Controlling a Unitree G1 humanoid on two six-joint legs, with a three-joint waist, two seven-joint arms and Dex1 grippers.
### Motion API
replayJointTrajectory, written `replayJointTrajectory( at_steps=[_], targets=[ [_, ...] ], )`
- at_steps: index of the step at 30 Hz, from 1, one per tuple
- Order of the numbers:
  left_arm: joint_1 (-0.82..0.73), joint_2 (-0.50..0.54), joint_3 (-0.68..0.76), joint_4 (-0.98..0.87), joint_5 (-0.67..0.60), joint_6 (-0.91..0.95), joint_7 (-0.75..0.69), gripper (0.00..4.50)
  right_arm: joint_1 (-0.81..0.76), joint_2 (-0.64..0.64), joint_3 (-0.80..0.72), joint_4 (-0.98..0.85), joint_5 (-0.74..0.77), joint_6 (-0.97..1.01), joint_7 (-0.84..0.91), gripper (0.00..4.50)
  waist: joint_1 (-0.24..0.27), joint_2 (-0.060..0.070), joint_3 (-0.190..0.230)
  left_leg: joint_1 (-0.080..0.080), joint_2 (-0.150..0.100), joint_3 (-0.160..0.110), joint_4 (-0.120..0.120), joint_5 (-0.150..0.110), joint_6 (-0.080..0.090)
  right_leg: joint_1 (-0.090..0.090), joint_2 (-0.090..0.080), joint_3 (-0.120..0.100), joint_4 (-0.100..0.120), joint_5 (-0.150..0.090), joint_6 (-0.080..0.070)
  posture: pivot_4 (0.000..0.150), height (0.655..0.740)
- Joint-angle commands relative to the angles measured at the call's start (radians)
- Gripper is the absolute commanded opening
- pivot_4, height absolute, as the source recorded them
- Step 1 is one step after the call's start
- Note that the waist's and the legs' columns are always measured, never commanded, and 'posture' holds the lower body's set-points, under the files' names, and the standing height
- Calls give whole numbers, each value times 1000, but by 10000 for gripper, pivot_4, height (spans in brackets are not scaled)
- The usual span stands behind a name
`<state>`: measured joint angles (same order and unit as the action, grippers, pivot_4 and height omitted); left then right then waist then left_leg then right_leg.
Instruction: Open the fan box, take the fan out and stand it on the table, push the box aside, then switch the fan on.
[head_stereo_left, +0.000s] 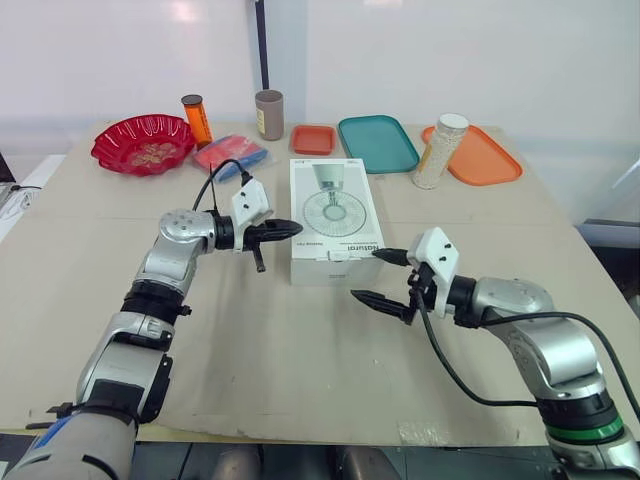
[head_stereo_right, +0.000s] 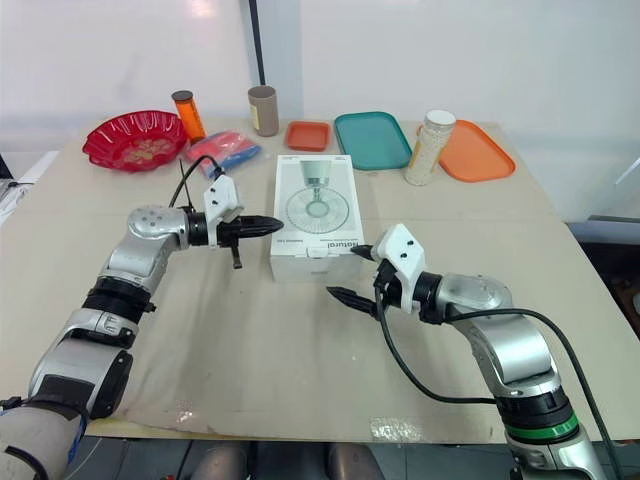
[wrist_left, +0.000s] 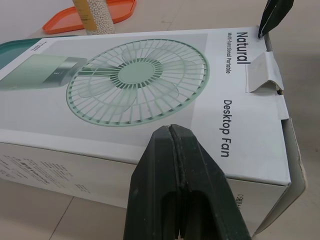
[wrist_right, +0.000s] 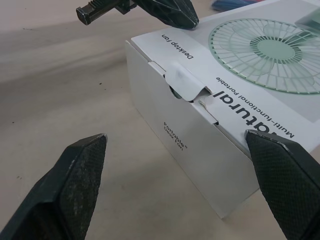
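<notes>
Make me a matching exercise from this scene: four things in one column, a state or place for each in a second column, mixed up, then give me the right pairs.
Things
1. left gripper
2. right gripper
3. fan box
4. red bowl

States or places
A. lying flat, not yet opened
B. fingers spread apart
C. far left corner of the table
D. fingers pressed together

Pairs: 1-D, 2-B, 3-A, 4-C

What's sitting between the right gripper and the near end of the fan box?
Nothing: the right wrist view shows bare beige tabletop between the open right gripper and the tabbed end of the white cardboard fan box.
</notes>
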<state>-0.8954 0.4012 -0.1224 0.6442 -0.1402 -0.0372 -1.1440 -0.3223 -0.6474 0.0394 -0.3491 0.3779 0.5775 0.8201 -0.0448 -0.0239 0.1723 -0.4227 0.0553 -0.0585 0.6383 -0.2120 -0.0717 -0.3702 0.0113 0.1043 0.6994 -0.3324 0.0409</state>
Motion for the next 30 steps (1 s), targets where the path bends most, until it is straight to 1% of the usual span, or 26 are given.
replayJointTrajectory(
  at_steps=[1, 11, 16, 19, 22, 25, 30],
  targets=[
    [-47, 4, 21, 4, -7, -7, 2, 335, 16, -15, -9, -25, 3, -6, 6, 45000, 0, 0, 0, 0, 0, 0, 0, 0, 0, 0, 0, 0, 0, 0, 0, 1500, 7400],
    [-58, -4, 15, 41, 4, -33, 2, 335, 109, -68, 4, -97, 41, 12, 67, 45000, 0, 0, 0, 0, 0, 0, 0, 0, 0, 0, 0, 0, 0, 0, 0, 1500, 7400],
    [-46, -6, 10, 40, 9, -42, 1, 335, 183, -110, 1, -133, 51, 26, 102, 45000, 0, 0, 0, 0, 0, 0, 0, 0, 0, 0, 0, 0, 0, 0, 0, 1500, 7400],
    [-35, -4, 8, 28, 9, -40, 0, 335, 203, -107, -1, -122, 30, 19, 74, 45000, 0, 0, 0, 0, 0, -1, 0, 0, 0, 0, 0, 0, 0, 0, 0, 1500, 7400],
    [-29, -3, 7, 22, 8, -36, -3, 335, 176, -77, -38, -71, 24, 36, 12, 45000, 0, 0, 0, 0, 0, -1, 0, 0, 0, 0, 0, 0, 0, 0, 0, 1500, 7400],
    [-26, -3, 7, 17, 7, -33, -2, 335, 161, -92, -77, -30, 32, 48, 4, 45000, 0, 0, 0, 0, 0, 0, 0, 0, 0, 0, 0, 0, 0, 0, 0, 1500, 7400],
    [-16, -6, 7, 0, 2, -28, -3, 335, 168, -96, -68, -13, 24, 28, 15, 45000, 0, 0, 0, 0, -1, -1, 0, 0, 0, 0, 0, 0, 0, 0, 0, 1500, 7400]
  ],
)
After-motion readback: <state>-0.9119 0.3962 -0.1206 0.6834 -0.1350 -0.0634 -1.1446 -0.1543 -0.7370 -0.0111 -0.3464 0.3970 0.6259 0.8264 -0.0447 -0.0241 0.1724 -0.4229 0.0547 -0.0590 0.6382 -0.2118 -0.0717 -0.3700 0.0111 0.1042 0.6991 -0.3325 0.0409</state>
